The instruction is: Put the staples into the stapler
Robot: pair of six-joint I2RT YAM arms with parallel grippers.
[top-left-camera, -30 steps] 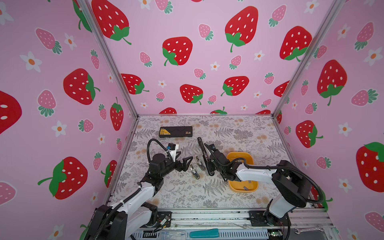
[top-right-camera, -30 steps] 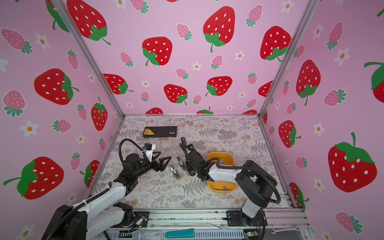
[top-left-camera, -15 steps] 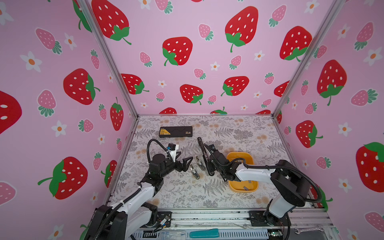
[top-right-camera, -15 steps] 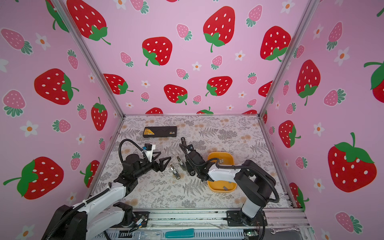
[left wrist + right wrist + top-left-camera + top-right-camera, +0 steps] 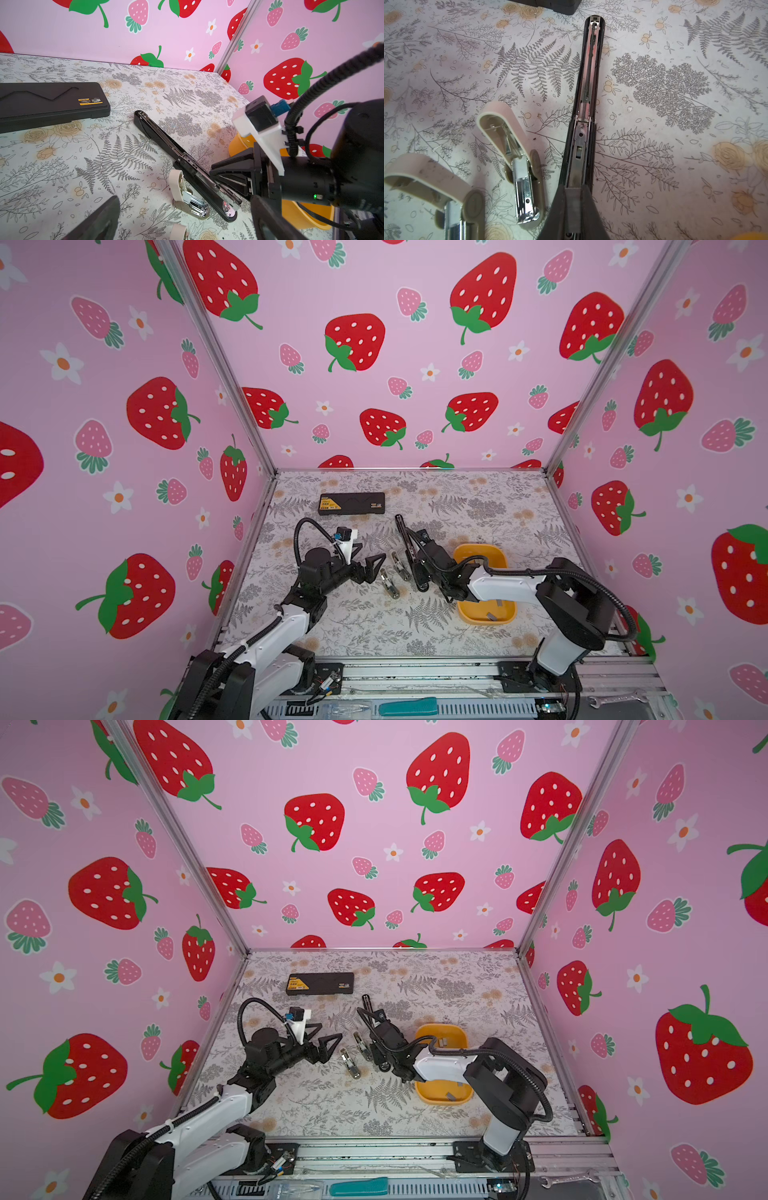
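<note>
The black stapler (image 5: 588, 87) lies opened flat on the floral table, its metal channel facing up; it also shows in both top views (image 5: 405, 539) (image 5: 371, 1017). My right gripper (image 5: 572, 189) is shut on a grey strip of staples (image 5: 572, 205), held over the near end of that channel. In both top views the right gripper (image 5: 417, 572) (image 5: 380, 1052) sits against the stapler. More staples (image 5: 492, 616) lie in the yellow tray (image 5: 478, 549). My left gripper (image 5: 370, 568) (image 5: 185, 224) stands wide open and empty, just left of the stapler.
Two small white staplers (image 5: 388, 583) (image 5: 400, 566) lie open between the grippers, close to the black stapler. A black case (image 5: 351, 503) lies at the back left. Pink walls close off three sides.
</note>
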